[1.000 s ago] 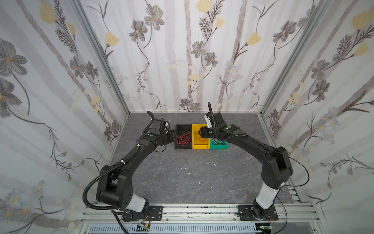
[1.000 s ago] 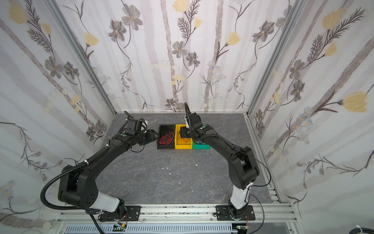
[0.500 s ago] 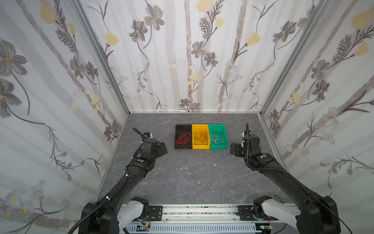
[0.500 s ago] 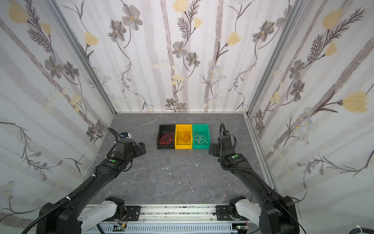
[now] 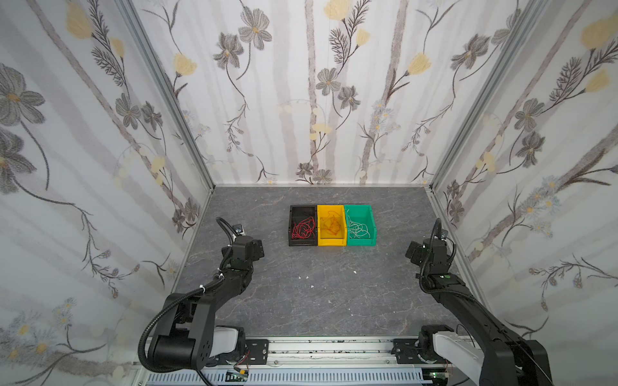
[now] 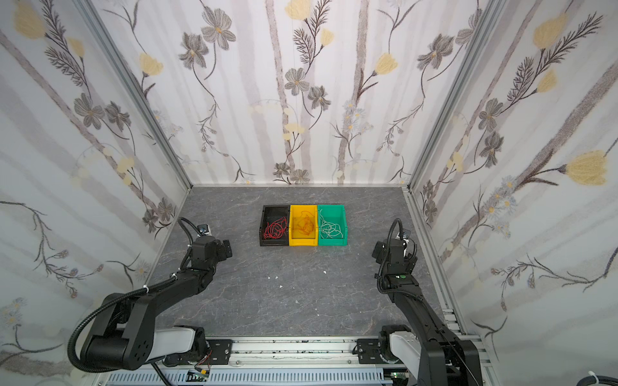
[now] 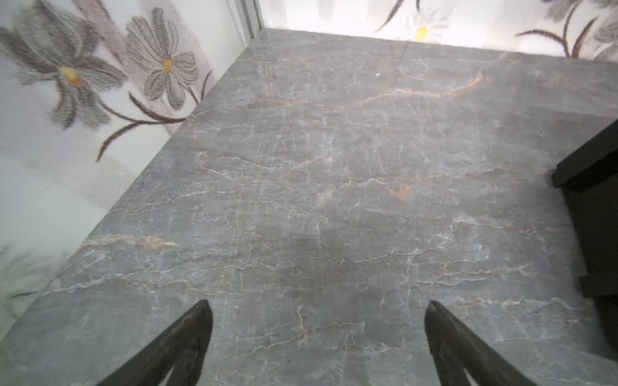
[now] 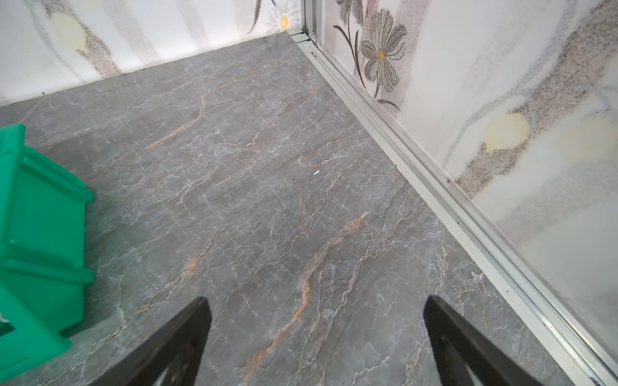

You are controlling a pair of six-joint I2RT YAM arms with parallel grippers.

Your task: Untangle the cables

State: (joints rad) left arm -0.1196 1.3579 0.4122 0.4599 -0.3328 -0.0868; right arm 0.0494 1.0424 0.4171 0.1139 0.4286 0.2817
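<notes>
Cables [image 5: 302,229] sit sorted by colour in bins [image 5: 361,241]; looks done. Left gripper [image 7: 317,304], right gripper [image 8: 317,300]: jaws apart, empty.

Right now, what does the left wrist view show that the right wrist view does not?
Only the left wrist view: a corner of the black plastic bin. Only the right wrist view: the side of the green plastic bin and the aluminium rail at the wall's foot. Both: the grey marble-patterned tabletop, floral wallpaper, and that arm's own open, empty claw (left claw, right claw).
</notes>
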